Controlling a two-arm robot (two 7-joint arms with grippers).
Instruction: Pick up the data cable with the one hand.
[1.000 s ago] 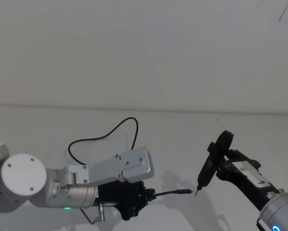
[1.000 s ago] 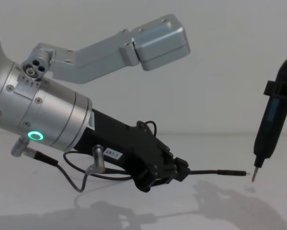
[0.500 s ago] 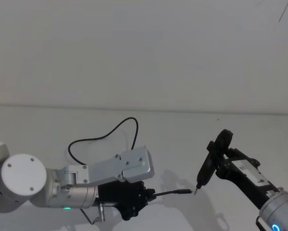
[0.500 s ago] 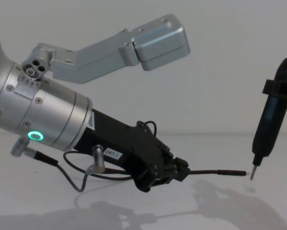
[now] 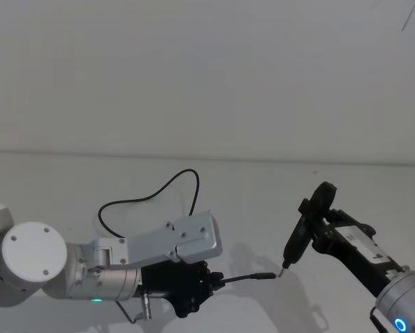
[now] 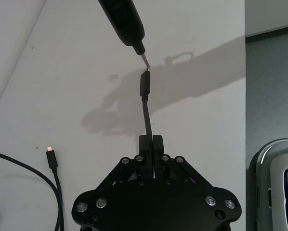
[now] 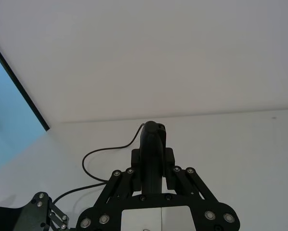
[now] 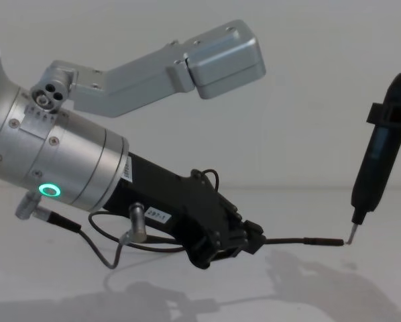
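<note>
Chest view: left gripper (image 8: 253, 239) reaches low, jaws clenched on data cable (image 8: 301, 240). Right gripper (image 7: 153, 179) grips the pen-like tool (image 8: 378, 171). Left wrist view reveals the cable's other plug (image 6: 51, 158) on the surface (image 6: 76, 72).

Plain pale wall is seen across the upper frame, open white table from the centre down. The lower left is taken up by the left gripper (image 5: 218, 279), clamped on the data cable (image 5: 148, 194), whose loop lies above it. At lower right, passage is blocked by the pen-like tool (image 5: 298, 239) gripped by the right gripper (image 7: 153, 166), its tip at the plug (image 8: 324, 242).

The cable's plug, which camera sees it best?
The left wrist view: the data cable runs straight from the left tool to its plug, right beside the pen tip. Head and chest views show it thin and sideways.
</note>
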